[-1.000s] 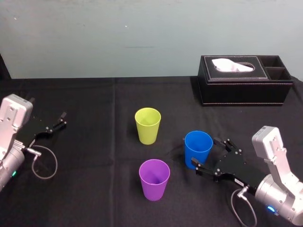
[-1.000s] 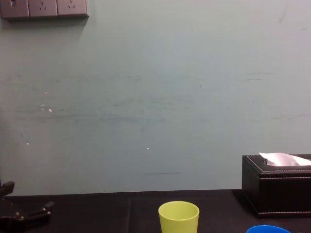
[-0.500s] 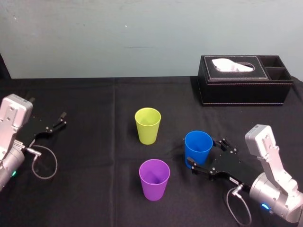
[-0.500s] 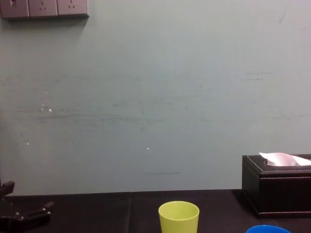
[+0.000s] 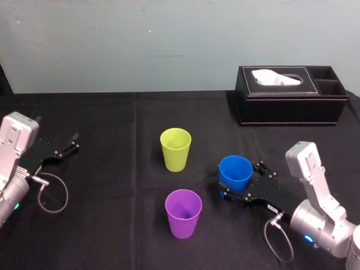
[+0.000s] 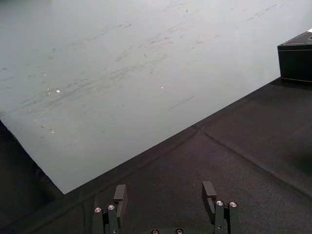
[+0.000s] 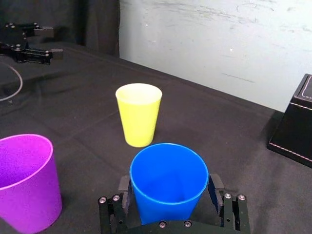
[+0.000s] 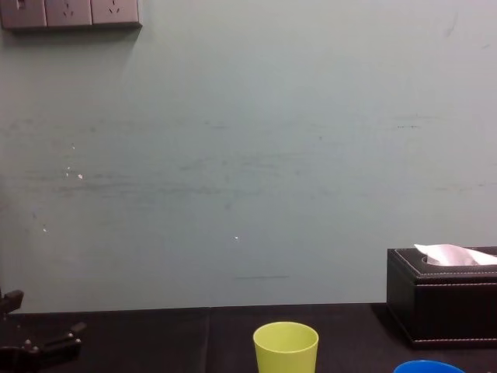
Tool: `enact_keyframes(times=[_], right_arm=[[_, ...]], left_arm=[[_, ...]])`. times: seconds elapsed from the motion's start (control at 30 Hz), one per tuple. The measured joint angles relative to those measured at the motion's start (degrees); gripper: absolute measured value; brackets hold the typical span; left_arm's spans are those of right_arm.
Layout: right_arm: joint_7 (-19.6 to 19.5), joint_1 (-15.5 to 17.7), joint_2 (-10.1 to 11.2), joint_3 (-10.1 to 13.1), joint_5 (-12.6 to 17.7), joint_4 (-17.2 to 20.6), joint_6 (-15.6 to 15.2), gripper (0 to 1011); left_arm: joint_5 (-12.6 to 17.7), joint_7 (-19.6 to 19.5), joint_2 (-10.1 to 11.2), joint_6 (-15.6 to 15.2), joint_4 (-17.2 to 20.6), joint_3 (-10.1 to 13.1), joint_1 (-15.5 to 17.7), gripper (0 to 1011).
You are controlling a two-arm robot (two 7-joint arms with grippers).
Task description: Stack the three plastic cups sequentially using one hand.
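Blue cup (image 5: 235, 173) stands on desk (image 5: 112, 185) right of purple cup (image 5: 183, 212), w/ right claw (image 5: 240, 179) apart, straddling it low. Should close gently mid-wall & lift straight. Left claw (image 5: 70, 143) parked apart, far left.

Right gripper (image 5: 241, 180) sits low, stretched forward and inward, its jaws spread wide and apparently not clamped, while the left gripper (image 5: 72, 142) rests parked far left, jaws apart.

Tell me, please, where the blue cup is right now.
In the head view the blue cup stands upright right of centre, between the open fingers of the right claw, with the purple cup nearer the robot on its left.
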State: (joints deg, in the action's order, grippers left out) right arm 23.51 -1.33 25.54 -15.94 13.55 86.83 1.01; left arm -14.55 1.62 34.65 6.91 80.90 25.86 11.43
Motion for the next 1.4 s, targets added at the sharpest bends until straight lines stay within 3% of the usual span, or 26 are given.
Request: enact_keyframes(times=[0.27, 0.53, 0.73, 1.4], right_arm=[[0.1, -0.1, 0.0, 0.0, 0.1, -0.1, -0.1, 1003], [0.1, 0.0, 0.0, 0.0, 0.1, 0.0, 0.0, 820], [0.1, 0.1, 0.1, 0.0, 0.1, 0.1, 0.0, 750], [0.1, 0.2, 0.1, 0.1, 0.0, 0.2, 0.1, 729]], left_arm=[[0.0, 0.0, 0.0, 0.0, 0.0, 0.0, 0.0, 1010], [0.0, 0.0, 0.0, 0.0, 0.0, 0.0, 0.0, 1010], [0.0, 0.0, 0.0, 0.0, 0.0, 0.0, 0.0, 1010], [0.0, 0.0, 0.0, 0.0, 0.0, 0.0, 0.0, 1010]])
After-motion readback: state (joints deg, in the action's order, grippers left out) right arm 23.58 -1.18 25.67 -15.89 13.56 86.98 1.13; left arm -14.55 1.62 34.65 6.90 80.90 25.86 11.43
